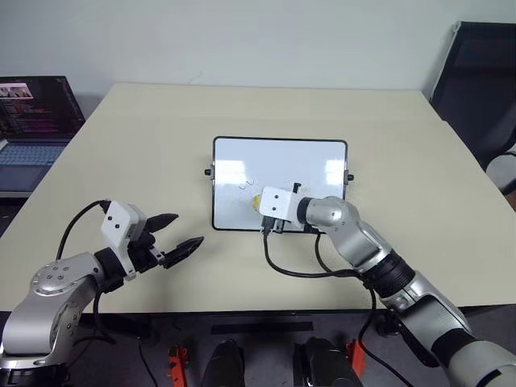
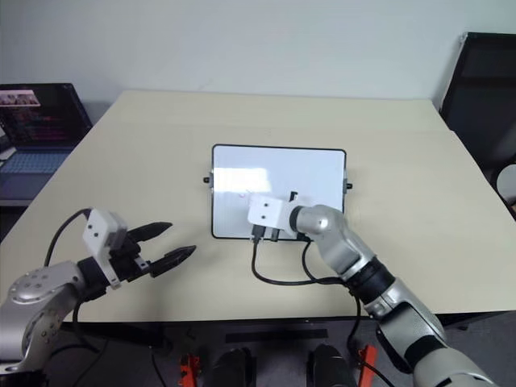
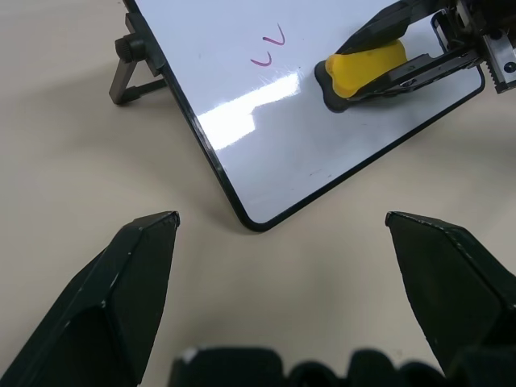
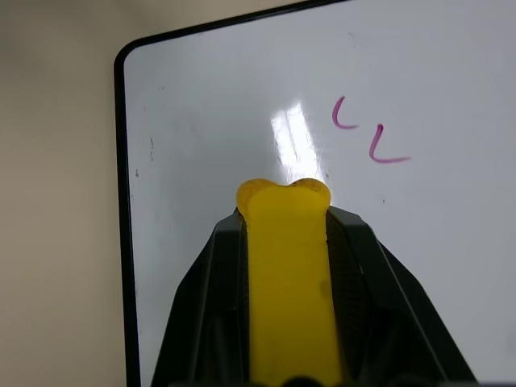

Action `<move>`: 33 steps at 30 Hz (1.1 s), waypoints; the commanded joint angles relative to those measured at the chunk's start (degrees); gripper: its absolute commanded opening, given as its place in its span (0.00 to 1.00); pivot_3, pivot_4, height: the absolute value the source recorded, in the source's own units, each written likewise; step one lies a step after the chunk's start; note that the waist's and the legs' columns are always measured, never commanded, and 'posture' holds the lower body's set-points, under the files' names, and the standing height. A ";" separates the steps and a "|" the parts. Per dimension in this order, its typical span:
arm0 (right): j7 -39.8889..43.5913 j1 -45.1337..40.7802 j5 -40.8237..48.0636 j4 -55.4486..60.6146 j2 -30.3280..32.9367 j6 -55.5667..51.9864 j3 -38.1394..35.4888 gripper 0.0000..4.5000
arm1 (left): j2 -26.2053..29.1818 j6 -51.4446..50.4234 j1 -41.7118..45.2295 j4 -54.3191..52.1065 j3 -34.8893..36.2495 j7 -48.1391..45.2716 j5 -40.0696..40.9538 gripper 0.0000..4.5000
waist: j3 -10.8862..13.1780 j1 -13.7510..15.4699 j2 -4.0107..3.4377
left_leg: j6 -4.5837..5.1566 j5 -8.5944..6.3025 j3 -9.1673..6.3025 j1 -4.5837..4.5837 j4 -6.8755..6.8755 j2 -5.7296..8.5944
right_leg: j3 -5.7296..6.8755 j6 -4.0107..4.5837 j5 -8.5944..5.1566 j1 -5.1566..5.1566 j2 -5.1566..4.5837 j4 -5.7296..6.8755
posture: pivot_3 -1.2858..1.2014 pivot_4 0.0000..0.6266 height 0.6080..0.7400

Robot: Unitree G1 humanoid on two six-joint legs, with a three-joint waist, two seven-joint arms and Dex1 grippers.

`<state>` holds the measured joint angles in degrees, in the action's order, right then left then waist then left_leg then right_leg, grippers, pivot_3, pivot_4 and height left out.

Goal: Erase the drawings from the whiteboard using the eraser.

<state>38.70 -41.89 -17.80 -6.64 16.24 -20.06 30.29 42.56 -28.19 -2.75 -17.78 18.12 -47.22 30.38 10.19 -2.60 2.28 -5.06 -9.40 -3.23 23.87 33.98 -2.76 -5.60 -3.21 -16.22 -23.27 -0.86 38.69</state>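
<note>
Eraser (image 4: pixel 289 282) underside behind tool fingers (image 4: pixel 205 322)

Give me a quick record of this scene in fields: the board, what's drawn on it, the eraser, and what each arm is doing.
whiteboard: propped tilted on the beige table
drawings: two small purple marks, unerased
eraser: yellow, held against the board near the marks
right gripper: fingers shut on eraser
left gripper: fingers open, holding nothing, off the board's near left corner
laptop: open, far left
</note>
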 commanded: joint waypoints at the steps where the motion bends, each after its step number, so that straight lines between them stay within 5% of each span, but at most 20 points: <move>1: 0.04 1.64 -0.13 -0.18 1.77 -4.84 -3.14 0.22 | 0.46 1.21 -0.12 -1.10 1.14 -0.57 0.22 1.00 | 0.00 0.00 0.00 | 0.00 0.00 0.00 0.00 0.00 0.00 | 0.00 0.00 0.00 0.00 0.00 0.00 | 0.52 0.24 1.00; 10: 5.03 6.64 13.38 20.90 0.94 -15.20 -13.56 0.22 | -0.49 -0.32 1.21 -0.71 3.05 1.50 1.88 1.00 | 0.03 -0.14 -0.05 | -0.01 -0.01 0.01 0.53 -0.05 -0.01 | 0.03 -0.06 -0.03 -0.21 0.00 0.02 | 0.52 0.24 1.00; 16: 6.23 18.90 21.53 32.17 4.07 -15.66 -18.47 0.22 | -1.13 -1.01 1.93 -1.60 4.20 2.76 3.86 1.00 | 0.03 -0.42 -0.04 | -0.23 -0.22 -0.04 0.68 -0.12 -0.01 | 0.07 -0.53 -0.16 -0.28 0.01 0.01 | 0.52 0.24 1.00; 33: -2.55 26.72 30.05 32.84 -2.03 -15.31 -19.45 0.22 | 0.05 -0.92 6.53 -0.02 1.52 3.01 2.18 1.00 | 0.04 -0.81 -0.04 | -0.22 -0.21 -0.03 0.61 -0.03 -0.01 | 0.03 -0.22 -0.33 -0.24 0.04 0.11 | 0.52 0.24 1.00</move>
<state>36.79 -14.65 10.88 25.46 14.45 -36.81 11.37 41.94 -30.09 3.13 -17.31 19.18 -44.38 32.85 10.23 -3.41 2.25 -5.27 -9.61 -3.25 24.48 33.95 -2.77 -5.58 -3.43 -16.55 -23.51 -0.82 38.79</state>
